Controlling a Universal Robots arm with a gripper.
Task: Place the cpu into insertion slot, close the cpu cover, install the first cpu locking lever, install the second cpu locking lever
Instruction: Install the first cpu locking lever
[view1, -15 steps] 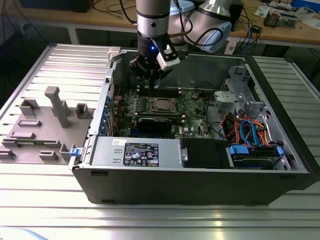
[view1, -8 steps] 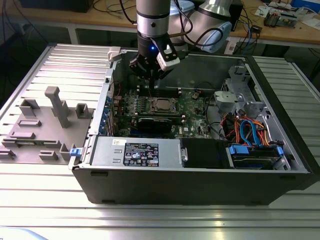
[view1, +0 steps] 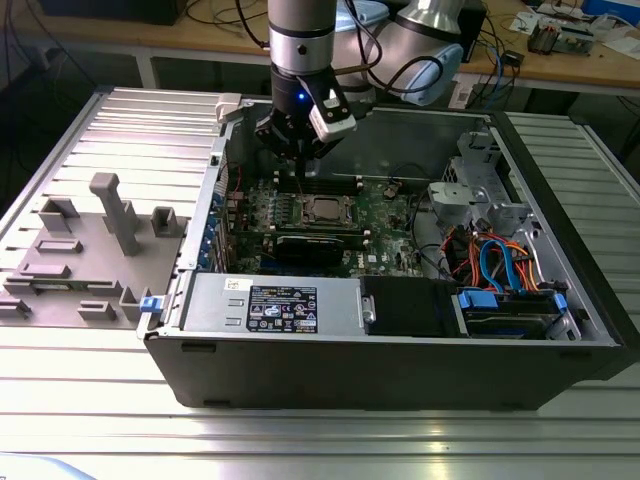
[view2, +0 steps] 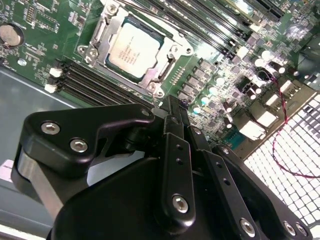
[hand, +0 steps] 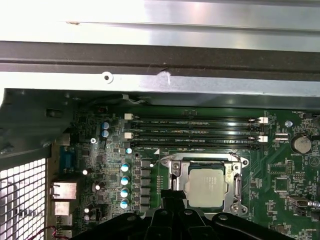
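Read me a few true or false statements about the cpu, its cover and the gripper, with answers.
The cpu sits in the insertion slot. True.
The jaws grip the cpu. False: the jaws of the gripper are shut on nothing, apart from it.
The cpu cover lies around the cpu. True.
The gripper hangs outside the computer case. False: it is inside the computer case, above the motherboard.

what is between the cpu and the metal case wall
Long black memory slots, side by side on the green motherboard, lie between the cpu and the case wall, as the first wrist view shows.
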